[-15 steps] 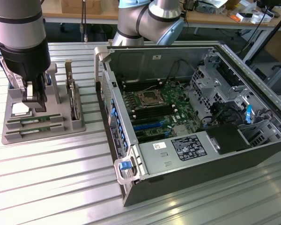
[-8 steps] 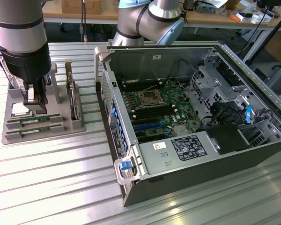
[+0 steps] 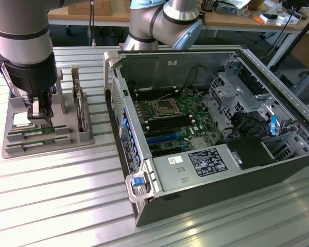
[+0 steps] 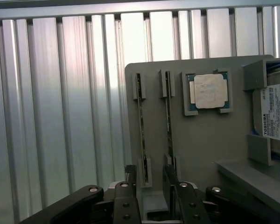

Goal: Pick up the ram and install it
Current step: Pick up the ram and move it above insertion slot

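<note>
- Exterior view: the gripper (image 3: 41, 117) hangs straight down over the grey fixture tray (image 3: 67, 139) at the exterior view's left, released and carrying nothing. Its tips are just above the ram (image 3: 37, 133), which lies on edge in its holder with a second ram (image 3: 35, 144) beside it
- The open computer case (image 3: 206, 198) stands well apart at the exterior view's right. The memory slots (image 3: 165, 122) on its motherboard (image 3: 188, 131) are uncovered, so the install has not begun
- Wrist view: the two fingers are spread, with one fingertip (image 4: 130, 173) outside the ram (image 4: 141, 126) and the other close to the line of the second ram (image 4: 168, 121)
- The CPU (image 4: 207, 91) and the Toshiba hard drive (image 4: 276, 112) sit further along the tray (image 4: 210, 149), clear of the fingers
- Judgement: the grasp probably goes best with the ram centred in the gap and the fingers parallel to its long faces
- The inner finger likely needs to drop into the gap between the sticks, or it may land on the second ram
- A grip on the upper edge, squeezing the flat sides, should keep the stick from tilting in its clips
</note>
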Available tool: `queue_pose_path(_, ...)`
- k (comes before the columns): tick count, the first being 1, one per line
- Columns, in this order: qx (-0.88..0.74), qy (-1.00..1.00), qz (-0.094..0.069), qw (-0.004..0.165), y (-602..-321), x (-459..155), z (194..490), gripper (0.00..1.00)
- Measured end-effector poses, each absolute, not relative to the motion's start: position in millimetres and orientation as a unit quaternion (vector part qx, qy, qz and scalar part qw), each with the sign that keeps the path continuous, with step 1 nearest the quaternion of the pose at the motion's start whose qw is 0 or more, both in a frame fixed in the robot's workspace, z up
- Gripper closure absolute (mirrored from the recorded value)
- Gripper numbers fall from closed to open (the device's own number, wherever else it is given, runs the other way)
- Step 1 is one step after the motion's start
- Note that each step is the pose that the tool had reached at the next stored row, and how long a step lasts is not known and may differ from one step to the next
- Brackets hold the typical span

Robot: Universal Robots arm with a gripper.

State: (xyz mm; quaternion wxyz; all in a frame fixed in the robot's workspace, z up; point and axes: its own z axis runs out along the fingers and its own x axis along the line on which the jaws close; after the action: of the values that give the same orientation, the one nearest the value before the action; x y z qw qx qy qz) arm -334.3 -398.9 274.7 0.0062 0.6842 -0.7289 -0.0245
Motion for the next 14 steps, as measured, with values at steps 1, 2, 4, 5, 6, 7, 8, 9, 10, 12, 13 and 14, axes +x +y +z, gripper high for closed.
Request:
queue_pose_path(1, 0.684, -0.729, -0.025, 0.006, -398.9, -334.3, 274.2, 0.64)
queue_pose_path(2, 0.684, -0.729, -0.025, 0.006, -398.9, -334.3, 273.5, 0.64)
queue_pose_path(4, 0.684, -0.729, -0.025, 0.006, -398.9, -334.3, 271.1, 0.64)
queue_pose_path(5, 0.684, -0.729, -0.025, 0.006, -398.9, -334.3, 270.0, 0.64)
queue_pose_path(6, 0.684, -0.729, -0.025, 0.006, -398.9, -334.3, 268.7, 0.64)
queue_pose_path(7, 0.684, -0.729, -0.025, 0.006, -398.9, -334.3, 267.5, 0.64)
queue_pose_path(8, 0.684, -0.729, -0.025, 0.006, -398.9, -334.3, 264.7, 0.64)
queue_pose_path(9, 0.684, -0.729, -0.025, 0.006, -398.9, -334.3, 263.2, 0.64)
queue_pose_path(10, 0.684, -0.729, -0.025, 0.006, -398.9, -334.3, 262.2, 0.64)
queue_pose_path(12, 0.684, -0.729, -0.025, 0.006, -399.0, -334.3, 258.2, 0.64)
queue_pose_path(13, 0.684, -0.729, -0.025, 0.006, -398.9, -334.3, 256.7, 0.64)
queue_pose_path(14, 0.684, -0.729, -0.025, 0.006, -399.0, -334.3, 254.5, 0.64)
